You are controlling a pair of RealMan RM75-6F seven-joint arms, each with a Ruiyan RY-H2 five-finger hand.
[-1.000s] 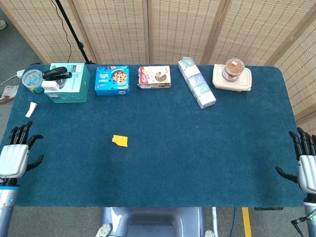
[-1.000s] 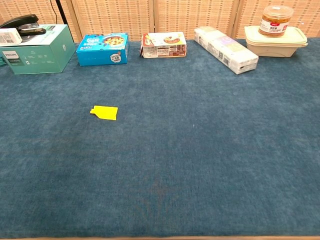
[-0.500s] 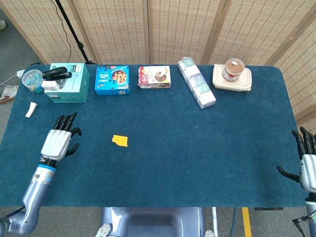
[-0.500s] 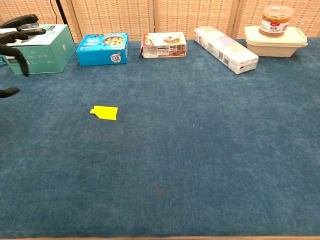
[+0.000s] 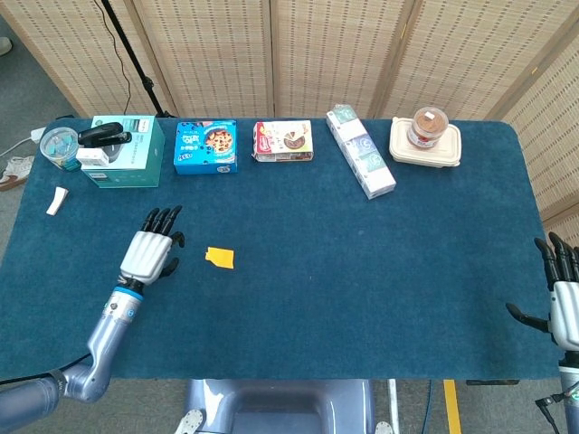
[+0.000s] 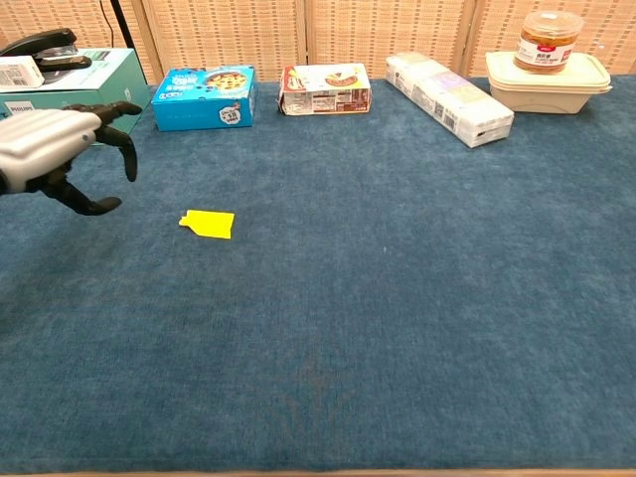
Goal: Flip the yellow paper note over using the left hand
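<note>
The yellow paper note [image 5: 219, 258] [image 6: 208, 224] lies flat on the blue table cloth, left of centre. My left hand [image 5: 149, 250] [image 6: 62, 156] hovers above the cloth just to the left of the note, apart from it, fingers spread and empty. My right hand [image 5: 563, 303] stays at the table's right edge with fingers apart, holding nothing; the chest view does not show it.
Along the far edge stand a teal box [image 5: 128, 150] with a black stapler [image 5: 104, 135] on it, a blue cookie box [image 5: 205, 146], a snack pack [image 5: 283, 141], a long white box [image 5: 360, 150] and a lidded container with a jar [image 5: 425, 137]. A small white item [image 5: 57, 200] lies far left.
My left hand has moved in from the table's left edge toward the note, now close beside it. The right hand and the note have stayed put.
</note>
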